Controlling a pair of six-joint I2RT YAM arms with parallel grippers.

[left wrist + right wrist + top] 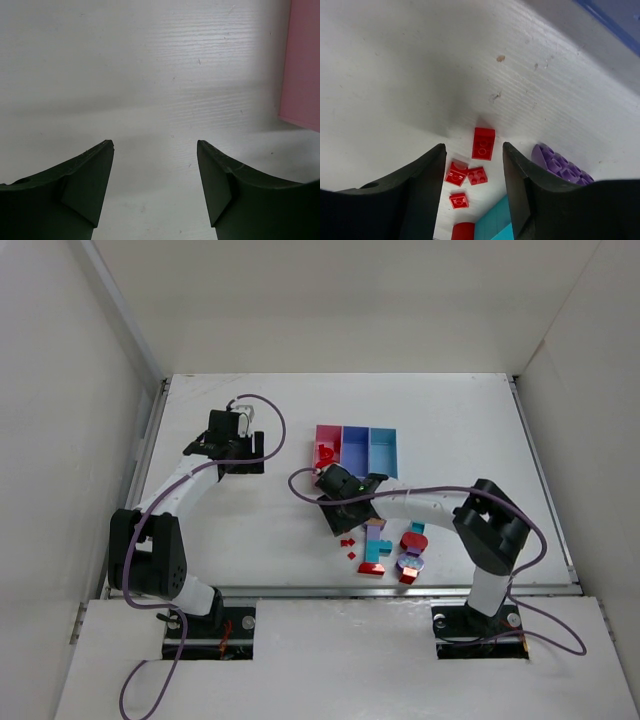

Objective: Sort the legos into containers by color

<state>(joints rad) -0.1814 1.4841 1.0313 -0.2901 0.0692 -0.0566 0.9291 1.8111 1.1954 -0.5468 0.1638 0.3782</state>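
The containers stand in a row at mid-table: pink (327, 443), purple-blue (355, 446) and light blue (383, 449). A red lego (325, 454) lies in the pink one. More legos lie loose in front of the row: small red chips (349, 543), a teal-and-purple clump (375, 545), a red piece (413, 540) and a purple round one (410, 563). My right gripper (345, 510) hovers open above the red chips. In its wrist view, red bricks (483, 143) show on the table between the empty fingers (473, 146), beside a purple brick (560, 162). My left gripper (238, 432) is open over bare table (155, 142).
The pink bin's side (302, 65) shows at the right edge of the left wrist view. The purple-blue bin's rim (615, 15) sits at the top right of the right wrist view. White walls enclose the table (460, 420) on three sides.
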